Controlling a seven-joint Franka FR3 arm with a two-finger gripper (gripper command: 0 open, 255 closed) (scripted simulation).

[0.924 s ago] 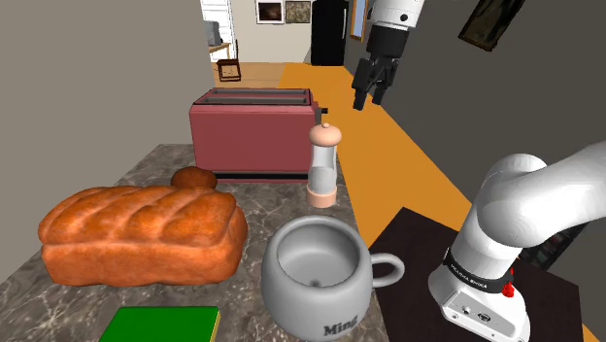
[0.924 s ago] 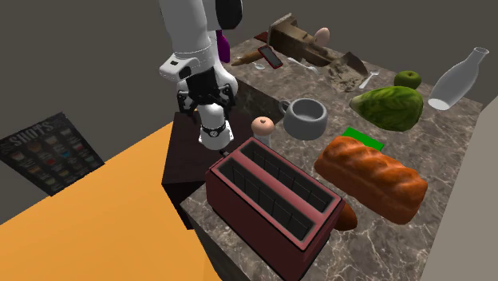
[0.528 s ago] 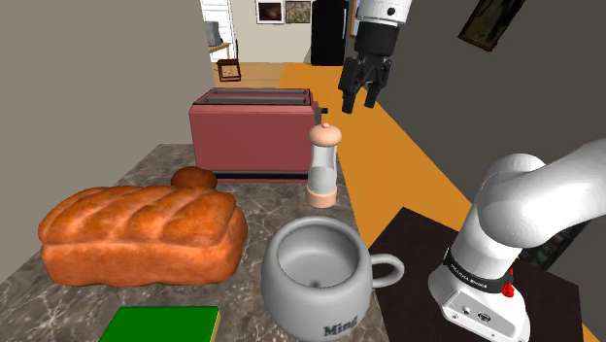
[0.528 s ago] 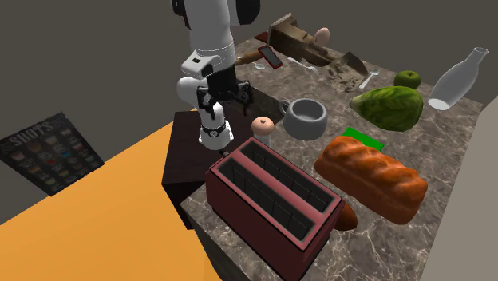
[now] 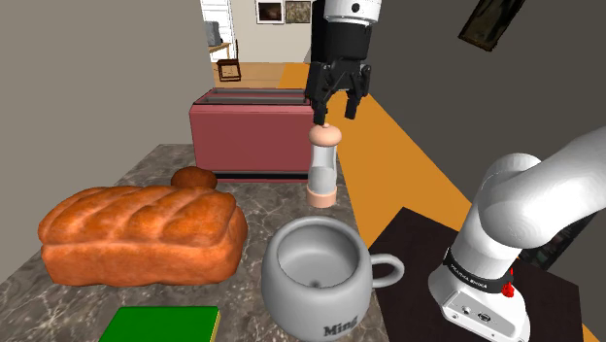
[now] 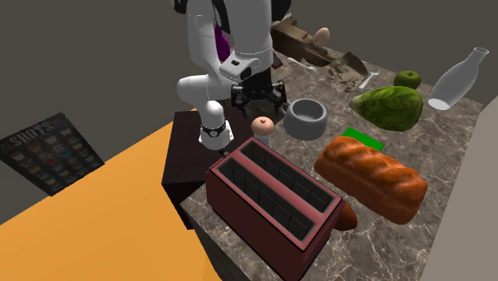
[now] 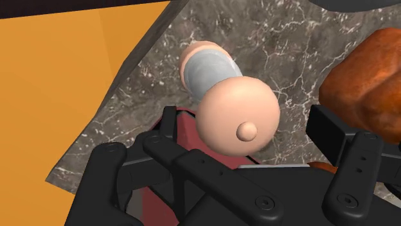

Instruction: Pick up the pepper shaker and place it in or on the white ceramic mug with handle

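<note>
pepper shaker (image 5: 323,165) stands upright on the stone counter (image 5: 155,167), just beside the red toaster (image 5: 251,136), behind the grey mug (image 5: 301,291). the gripper (image 5: 332,114) hangs right above its cap, fingers spread wide, seemingly not touching.

The white arm (image 5: 529,209) is wearing a dark lettered band with red marks; its black gripper (image 5: 333,114) is showing round screws.
</note>
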